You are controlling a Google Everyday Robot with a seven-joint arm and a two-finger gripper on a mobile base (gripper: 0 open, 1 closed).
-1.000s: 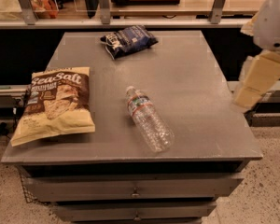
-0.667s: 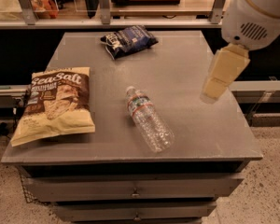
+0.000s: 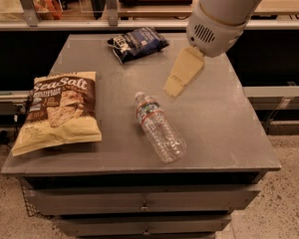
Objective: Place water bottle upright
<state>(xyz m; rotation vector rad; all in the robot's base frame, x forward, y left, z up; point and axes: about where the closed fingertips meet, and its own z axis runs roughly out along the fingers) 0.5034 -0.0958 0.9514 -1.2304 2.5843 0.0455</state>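
Camera view gives me the water bottle (image 3: 158,127) lying on its side, a little right of the frame's centre and toward the lower edge of the grey tabletop (image 3: 224,118). It is clear ribbed plastic, with its white cap (image 3: 138,94) pointing to the upper left and its base to the lower right. A white and blue label band with a red stripe (image 3: 149,112) wraps the body just below the neck. Nothing touches it.

I see the gripper (image 3: 173,87) as a pale yellow wedge hanging above the table, up and to the right of the cap, near it but apart. It slants down to the left from the white arm housing (image 3: 214,24) at the upper right of the frame. It holds nothing, and from this angle I cannot tell whether it is wide or narrow.

On the left side of the table lies a Sea Salt chip bag (image 3: 60,111), flat and well apart from the bottle. A dark blue snack bag (image 3: 138,43) sits at the far edge, upper centre. Below the tabletop are grey drawer fronts (image 3: 139,200). Speckled floor (image 3: 284,203) shows at the lower right, and a pale counter edge (image 3: 139,25) runs behind the table.
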